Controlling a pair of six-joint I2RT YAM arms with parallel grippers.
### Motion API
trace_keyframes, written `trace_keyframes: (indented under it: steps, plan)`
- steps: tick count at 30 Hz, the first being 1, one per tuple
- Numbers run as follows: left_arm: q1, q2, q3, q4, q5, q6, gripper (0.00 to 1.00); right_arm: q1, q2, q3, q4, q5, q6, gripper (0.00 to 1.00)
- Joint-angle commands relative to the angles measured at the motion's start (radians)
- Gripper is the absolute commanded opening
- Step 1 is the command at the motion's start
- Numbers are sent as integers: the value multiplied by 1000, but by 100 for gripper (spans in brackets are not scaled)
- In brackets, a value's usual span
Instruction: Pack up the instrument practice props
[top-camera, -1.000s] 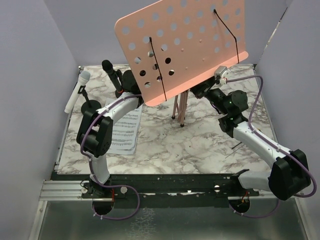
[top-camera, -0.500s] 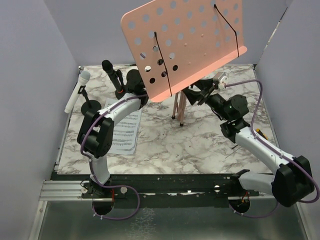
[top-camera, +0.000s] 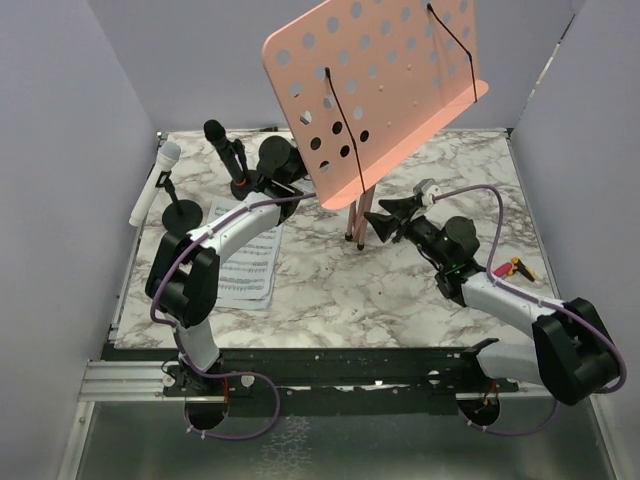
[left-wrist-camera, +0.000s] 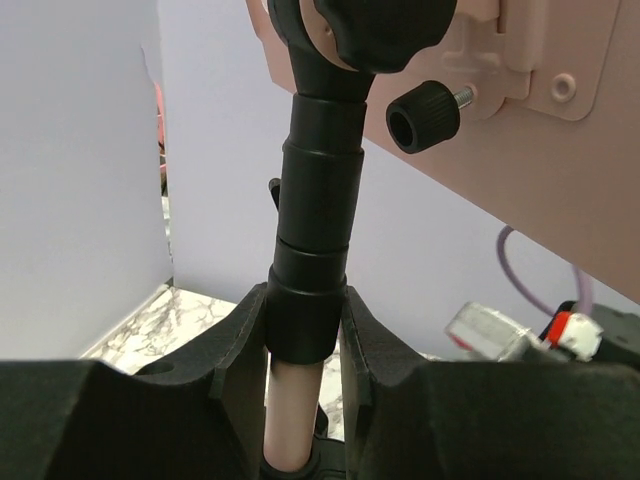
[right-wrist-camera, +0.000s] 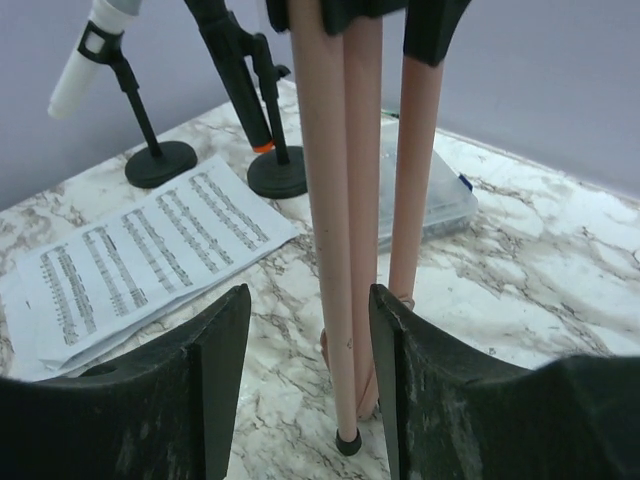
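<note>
The pink perforated board (top-camera: 385, 75) is held tilted in the air, its folded pink legs (top-camera: 358, 212) hanging above the table's middle. My left gripper (left-wrist-camera: 305, 335) is shut on the stand's black collar (left-wrist-camera: 308, 310), under the board. My right gripper (top-camera: 388, 222) is open, and the legs (right-wrist-camera: 345, 200) hang just ahead of its fingertips (right-wrist-camera: 215, 350) near the feet without touching them. The black microphone (top-camera: 224, 148) and the white microphone (top-camera: 156, 182) stand in round-based holders (top-camera: 184, 212) at the back left. Sheet-music pages (top-camera: 246, 260) lie flat beside them and also show in the right wrist view (right-wrist-camera: 140, 250).
A small red and yellow object (top-camera: 516, 268) lies at the right of the marble table (top-camera: 340, 290). A clear plastic box (right-wrist-camera: 432, 190) lies behind the legs. Grey walls (top-camera: 60, 150) close in the left, back and right sides.
The board and stand have shifted right and tilted more. My left arm followed it rightward. My right gripper came down from the stand's upper part to the foot of the legs.
</note>
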Motion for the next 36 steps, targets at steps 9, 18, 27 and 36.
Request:
trace_keyframes:
  steps: [9, 18, 27, 36]
  plan:
    - [-63, -90, -25, -11, -120, 11, 0, 4, 140, 64, 247, 39, -27, 24]
    - [-100, -101, -18, -41, -146, 44, 0, 5, 73, 110, 184, -47, -8, 3]
    - [-102, -169, -66, -80, -221, 55, 0, 4, -128, 39, 30, 72, -12, 72]
    - [-122, -181, -53, -92, -222, 22, 0, 4, -34, 66, 84, 42, 42, 83]
